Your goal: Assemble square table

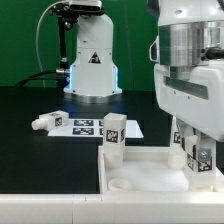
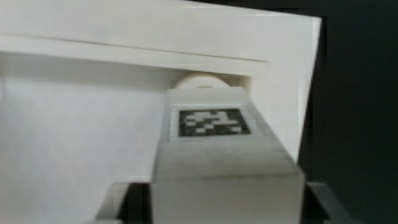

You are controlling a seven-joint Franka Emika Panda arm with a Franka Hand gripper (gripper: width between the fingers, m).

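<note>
Claw [image 1: 196,166] vert., pointing down, gripping leg [image 2: 210,125] at panel [image 1: 140,168] corner.

A stubby white plastic leg [image 2: 217,150] is gripped on both sides by the dark jaws, close to the camera. A black-and-white square tag [image 2: 212,121] is carried on the face turned to the lens. The leg's rounded far end is set against the inner corner of a flat white plastic square panel [image 2: 71,120], just beside its raised rim [image 2: 160,55]. Whether that end is seated in a socket cannot be told. Beyond the panel's edge, a black surface [image 2: 359,120] is seen.
</note>
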